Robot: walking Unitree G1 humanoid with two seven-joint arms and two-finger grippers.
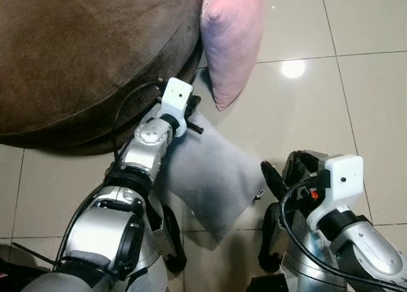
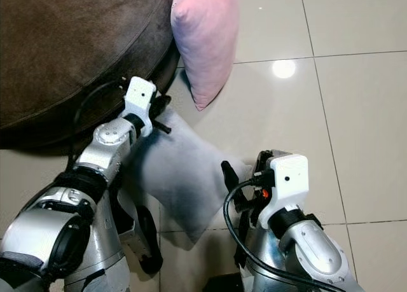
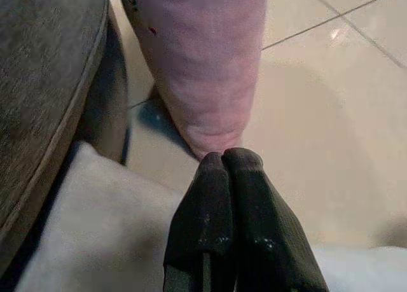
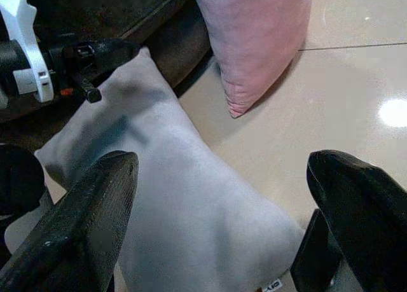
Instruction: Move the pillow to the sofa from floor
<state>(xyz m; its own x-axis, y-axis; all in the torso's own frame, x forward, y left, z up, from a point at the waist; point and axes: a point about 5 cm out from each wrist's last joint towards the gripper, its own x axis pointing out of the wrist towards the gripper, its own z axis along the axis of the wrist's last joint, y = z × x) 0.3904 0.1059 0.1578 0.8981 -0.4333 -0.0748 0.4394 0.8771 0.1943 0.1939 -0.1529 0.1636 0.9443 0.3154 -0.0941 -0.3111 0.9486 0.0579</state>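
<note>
A grey pillow (image 1: 210, 177) lies flat on the tiled floor between my two arms. A pink pillow (image 1: 232, 37) stands on one corner, leaning against the brown sofa (image 1: 82, 50). My left gripper (image 3: 226, 161) is shut with its fingertips pressed together, low over the grey pillow's far corner beside the sofa base; nothing shows between the tips. My right gripper (image 4: 222, 165) is open wide just to the right of the grey pillow (image 4: 178, 184), beside its right corner, not touching it.
The sofa's rounded edge (image 2: 127, 56) overhangs the floor close to the left arm. Glossy beige tiles (image 1: 331, 95) stretch away on the right. My own legs (image 1: 172, 241) stand at the pillow's near end.
</note>
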